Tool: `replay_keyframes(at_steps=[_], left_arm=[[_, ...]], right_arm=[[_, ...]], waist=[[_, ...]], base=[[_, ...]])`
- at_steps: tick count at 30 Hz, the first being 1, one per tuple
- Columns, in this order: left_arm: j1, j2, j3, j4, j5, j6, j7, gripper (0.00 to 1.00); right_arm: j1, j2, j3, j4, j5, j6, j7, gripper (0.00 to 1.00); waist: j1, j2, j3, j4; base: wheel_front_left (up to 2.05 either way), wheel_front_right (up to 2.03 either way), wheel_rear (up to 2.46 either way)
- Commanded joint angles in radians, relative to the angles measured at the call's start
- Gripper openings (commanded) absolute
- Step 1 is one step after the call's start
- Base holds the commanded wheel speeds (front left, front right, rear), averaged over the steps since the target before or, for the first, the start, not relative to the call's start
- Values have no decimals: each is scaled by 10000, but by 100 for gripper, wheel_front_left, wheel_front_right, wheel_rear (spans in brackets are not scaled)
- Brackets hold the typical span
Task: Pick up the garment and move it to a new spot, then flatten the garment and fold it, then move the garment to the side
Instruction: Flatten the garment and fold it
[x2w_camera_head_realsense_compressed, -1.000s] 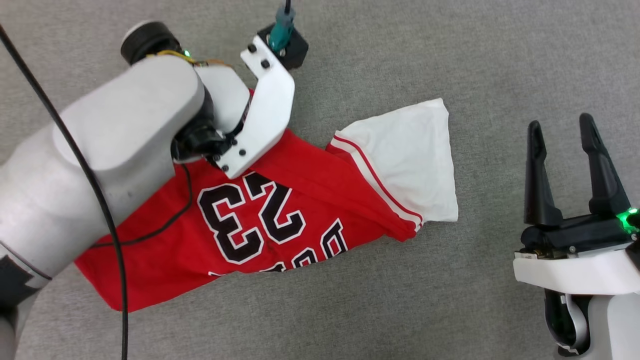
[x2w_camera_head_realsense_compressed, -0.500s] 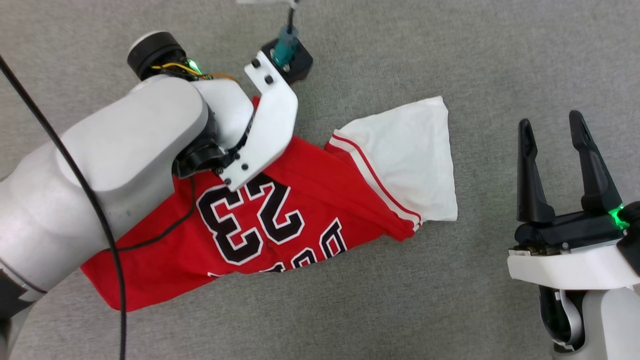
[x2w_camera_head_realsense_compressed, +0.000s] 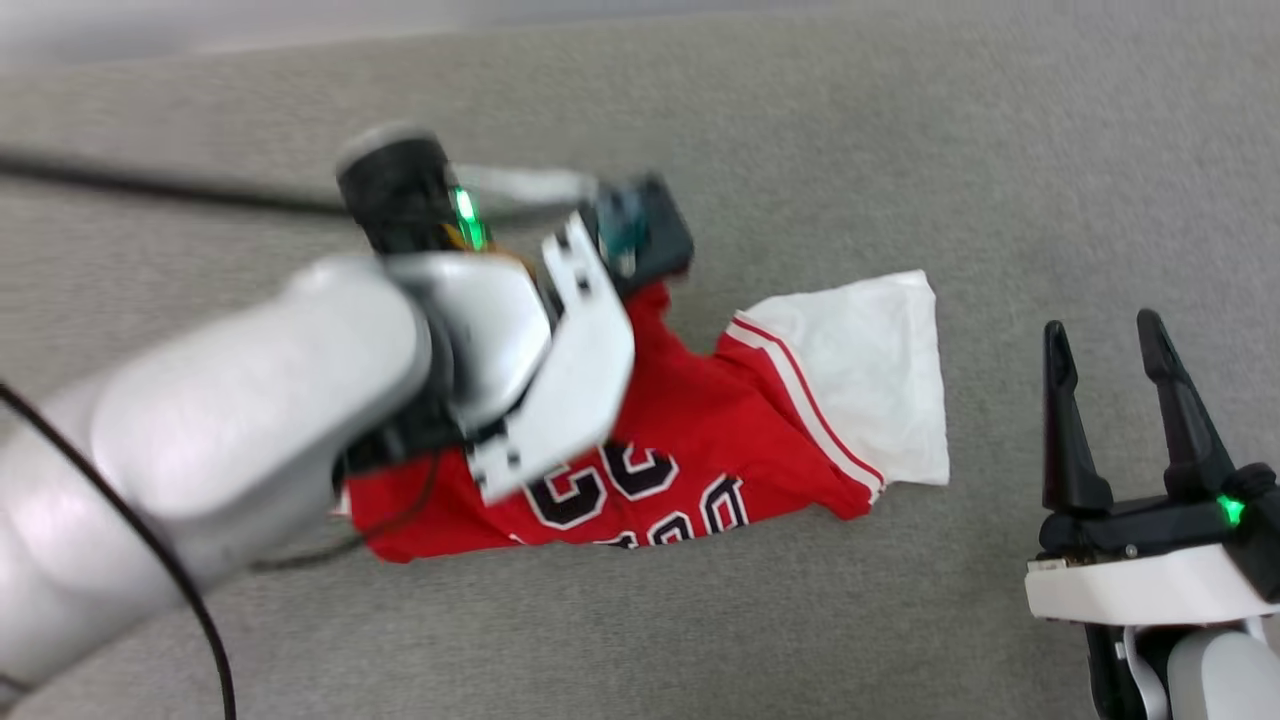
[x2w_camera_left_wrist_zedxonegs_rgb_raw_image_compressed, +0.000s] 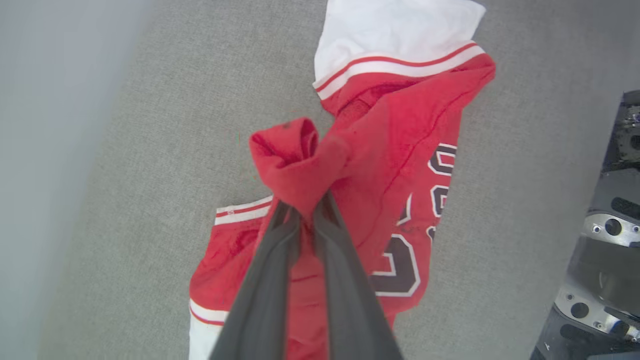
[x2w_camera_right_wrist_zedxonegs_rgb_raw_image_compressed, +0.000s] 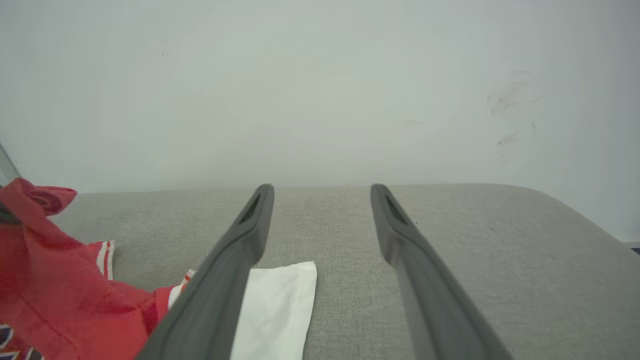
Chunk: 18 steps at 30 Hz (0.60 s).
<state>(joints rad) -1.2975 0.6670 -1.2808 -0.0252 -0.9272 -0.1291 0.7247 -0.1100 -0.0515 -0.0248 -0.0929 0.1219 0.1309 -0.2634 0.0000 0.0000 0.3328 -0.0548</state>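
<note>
Left gripper (x2w_camera_left_wrist_zedxonegs_rgb_raw_image_compressed: 305, 202): jaws pressed together on a bunched fold of the garment (x2w_camera_left_wrist_zedxonegs_rgb_raw_image_compressed: 400, 125) — that fold is raised, the rest trails on the grey padded surface (x2w_camera_head_realsense_compressed: 900, 620). Its white lining end points toward the right gripper (x2w_camera_head_realsense_compressed: 1100, 325) — 2 fingers spread, empty, apart from the cloth.

Bare lab-like room: grey fabric surface (x2w_camera_head_realsense_compressed: 900, 620), plain wall (x2w_camera_right_wrist_zedxonegs_rgb_raw_image_compressed: 320, 75).

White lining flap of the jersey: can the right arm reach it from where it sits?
Probably yes. The right gripper is open beside the white flap, with only bare grey surface between them. The left gripper pinches a red bunch of the garment on the far side, clear of that path.
</note>
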Motion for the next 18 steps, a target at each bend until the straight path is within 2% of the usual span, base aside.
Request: replay_keyframes(at_steps=[1,5,9,13,18], left_arm=[[622,93,3,-468,143,5,-175,0],[2180,260,-4,-1249,245,5,-305,0],[4094,314,0,-1569,410,5,120,0],[5513,158,8,-1099,589,5,-121,0],[6643,-347,5,-191,810,5,-18,0]], right_arm=[[207,22,-91,114,-82,-3,-19,100],[435,22,-192,275,-53,-3,-19,100],[538,22,-228,442,-61,-3,-19,100],[612,23,-173,561,-39,-3,-19,100],[622,23,-177,700,-103,-3,-19,100]], waist=[[0,0,-517,458],[0,0,-903,681],[0,0,-1097,776],[0,0,-1120,759],[0,0,-1011,715]], base=[[0,0,0],[0,0,0],[0,0,0],[0,0,0],[0,0,0]])
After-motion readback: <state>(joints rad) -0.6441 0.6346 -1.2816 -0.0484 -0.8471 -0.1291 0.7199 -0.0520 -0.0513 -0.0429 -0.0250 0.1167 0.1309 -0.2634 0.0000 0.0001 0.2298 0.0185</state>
